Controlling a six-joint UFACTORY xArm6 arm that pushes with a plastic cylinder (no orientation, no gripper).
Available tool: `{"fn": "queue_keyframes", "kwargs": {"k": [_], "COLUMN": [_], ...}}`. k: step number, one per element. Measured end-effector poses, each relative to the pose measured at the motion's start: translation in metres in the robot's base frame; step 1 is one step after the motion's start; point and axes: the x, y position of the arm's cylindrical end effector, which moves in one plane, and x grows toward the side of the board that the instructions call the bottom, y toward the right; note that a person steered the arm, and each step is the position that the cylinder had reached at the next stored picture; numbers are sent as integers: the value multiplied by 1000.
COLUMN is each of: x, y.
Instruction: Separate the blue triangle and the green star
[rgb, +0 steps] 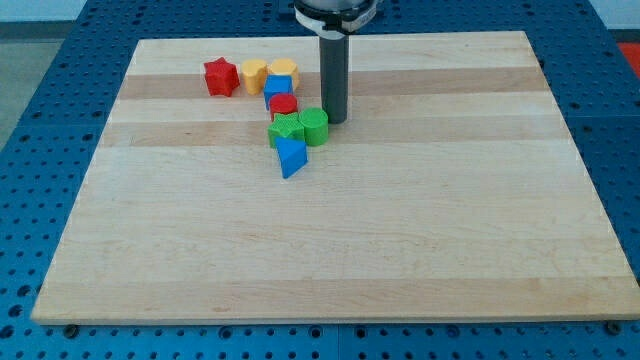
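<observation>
The blue triangle (291, 157) lies near the board's middle, just below the green star (285, 128) and touching it. A second green block (314, 126), rounded, sits against the star's right side. My tip (335, 120) stands just right of that rounded green block, close to it or touching it; I cannot tell which. The rod rises straight up to the view's top.
Above the star a small red block (283, 104) and a blue block (278, 86) form a column. At the top, a red star (220, 77), a yellow block (253, 74) and another yellow block (283, 69) sit in a row. The wooden board (400, 230) lies on a blue surface.
</observation>
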Motion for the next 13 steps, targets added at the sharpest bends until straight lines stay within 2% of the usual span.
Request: {"fn": "queue_keyframes", "kwargs": {"k": [2,4,5,7,9,13], "x": [0,6,26,95,89,86], "y": [9,60,80,82,29,-7]}}
